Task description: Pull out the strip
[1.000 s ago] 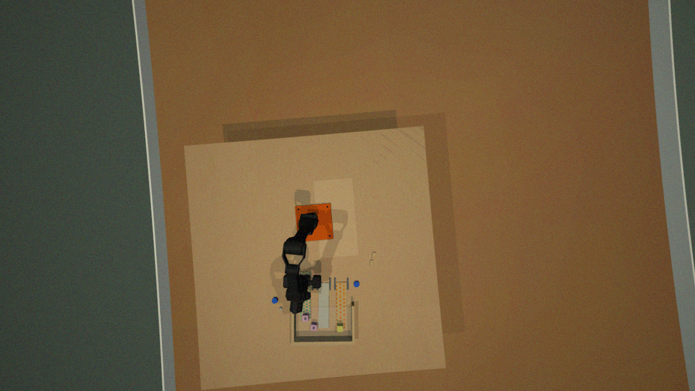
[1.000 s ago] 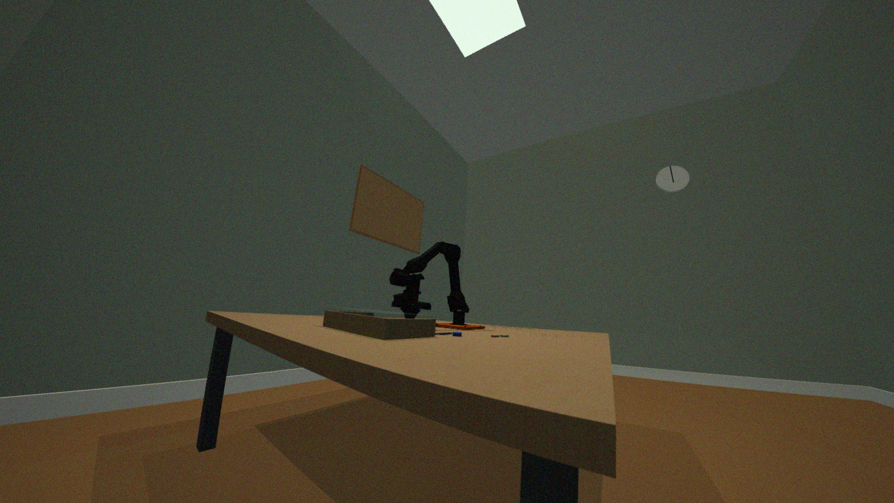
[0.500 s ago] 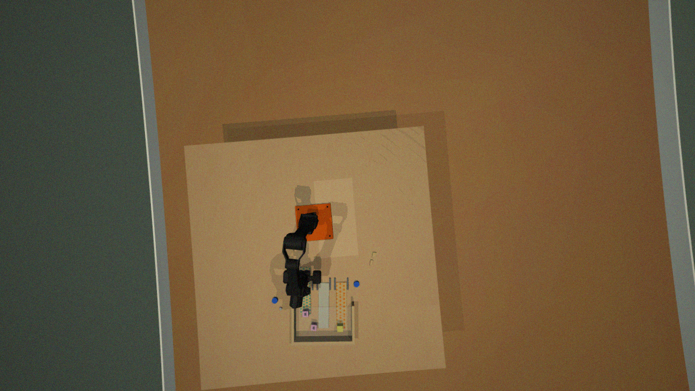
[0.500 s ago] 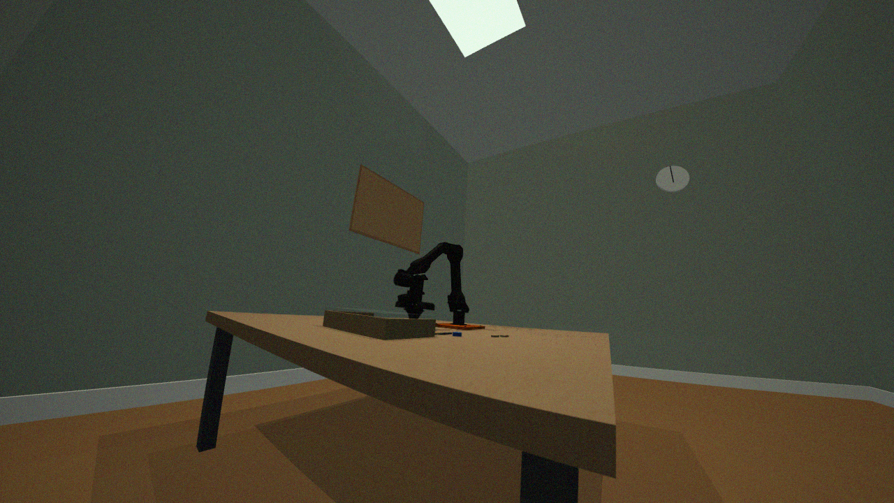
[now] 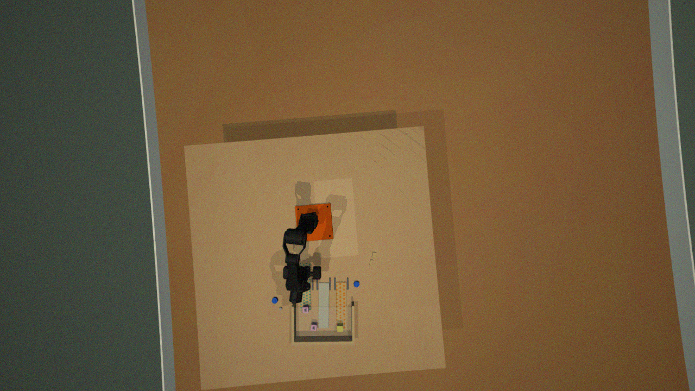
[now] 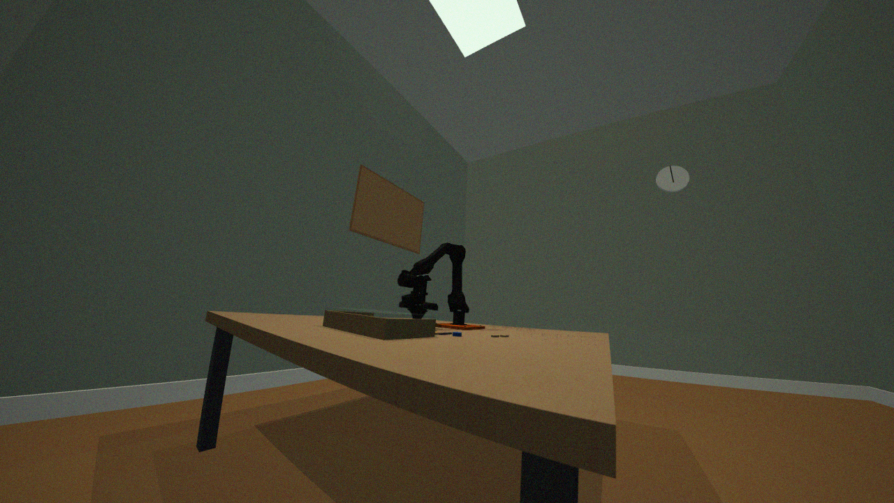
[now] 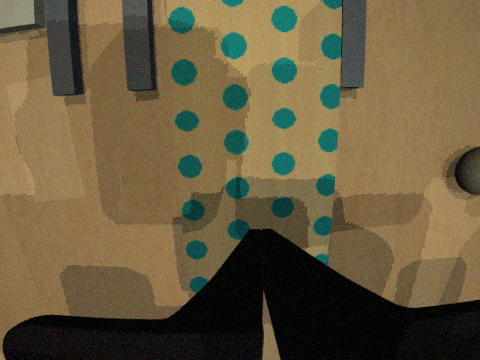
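A strip with teal dots (image 5: 305,295) (image 7: 260,120) lies flat, running from under the arm into a low walled box. A pink cube with a dark mark (image 5: 305,309) rests on it, just inside the box. Another pink marked cube (image 5: 314,327) stands deeper in, between that strip and a plain pale strip (image 5: 323,303). A yellow-green cube (image 5: 340,328) is at the inner end of an orange-dotted strip (image 5: 341,301). My gripper (image 6: 417,316) (image 7: 259,240) is shut, tips down over the teal-dotted strip near its outer end; the arm hides it in the top view. Nothing shows held.
The box (image 5: 323,339) (image 6: 386,329) has walls and what looks like a clear cover. Grey guide bars (image 7: 140,45) (image 7: 354,45) flank the teal-dotted strip. Blue round pieces (image 5: 356,283) (image 5: 274,300) stand on either side. A small dark ball (image 7: 471,171) lies right of the strip in the wrist view.
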You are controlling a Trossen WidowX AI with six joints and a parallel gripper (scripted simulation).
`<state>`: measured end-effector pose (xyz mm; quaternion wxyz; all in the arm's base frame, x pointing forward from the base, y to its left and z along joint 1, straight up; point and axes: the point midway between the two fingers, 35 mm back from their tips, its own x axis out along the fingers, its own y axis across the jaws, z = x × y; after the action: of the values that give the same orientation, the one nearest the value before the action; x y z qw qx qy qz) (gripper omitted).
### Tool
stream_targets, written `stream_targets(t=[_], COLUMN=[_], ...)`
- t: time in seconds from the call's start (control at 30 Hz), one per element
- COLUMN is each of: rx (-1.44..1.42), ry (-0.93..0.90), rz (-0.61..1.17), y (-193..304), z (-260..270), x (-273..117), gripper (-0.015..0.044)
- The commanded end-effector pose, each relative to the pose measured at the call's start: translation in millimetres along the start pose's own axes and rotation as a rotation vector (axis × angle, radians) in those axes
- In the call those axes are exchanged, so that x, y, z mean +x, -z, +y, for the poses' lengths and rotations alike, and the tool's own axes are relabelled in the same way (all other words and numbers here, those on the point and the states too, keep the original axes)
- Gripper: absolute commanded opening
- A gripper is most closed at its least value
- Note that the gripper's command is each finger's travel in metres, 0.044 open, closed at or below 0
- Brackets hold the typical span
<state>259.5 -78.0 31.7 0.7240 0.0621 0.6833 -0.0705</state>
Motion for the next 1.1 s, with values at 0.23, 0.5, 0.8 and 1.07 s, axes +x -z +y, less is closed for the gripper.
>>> stream_targets(t=[0.23, 0.5, 0.8, 1.07], rx=[-0.003, -0.003, -0.003, -0.003], ry=[-0.004, -0.004, -0.004, -0.004], rz=[0.033, 0.034, 0.036, 0.037], y=[24, 36, 50, 62], z=[0, 0, 0, -1], x=[6, 6, 6, 5], gripper=[0.0, 0.0, 0.0, 0.0])
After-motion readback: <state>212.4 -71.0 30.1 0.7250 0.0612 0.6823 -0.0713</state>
